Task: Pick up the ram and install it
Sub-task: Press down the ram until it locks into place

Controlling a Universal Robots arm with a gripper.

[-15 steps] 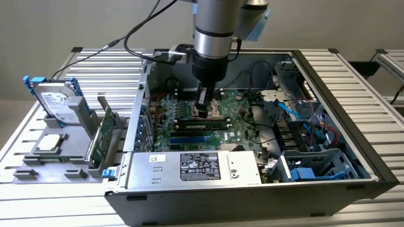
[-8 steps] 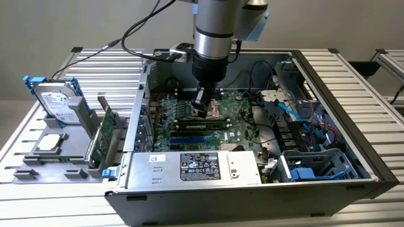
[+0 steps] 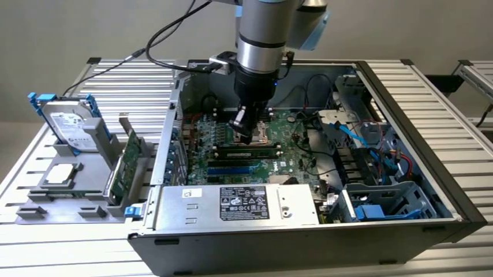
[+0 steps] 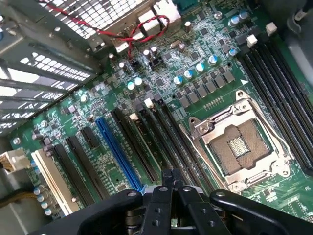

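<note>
Exterior view: the arm reaches down into the open computer case [image 3: 400, 173] at frame centre, with the gripper [image 3: 245, 137] just above the motherboard [image 3: 231, 167]. The ram [image 3: 248, 153] lies seated in a slot directly below the gripper, a dark stick running left to right. A hard drive [image 3: 68, 124] and a green expansion card [image 3: 123, 167] stand in a grey holder [image 3: 54, 199] at frame left. Wrist view: the gripper [image 4: 168, 182], bottom centre, has its fingers pressed together with nothing between them, over the dark memory slots [image 4: 161, 142]. The CPU socket [image 4: 239, 147] sits at right, a blue slot [image 4: 117, 152] at left.
</note>
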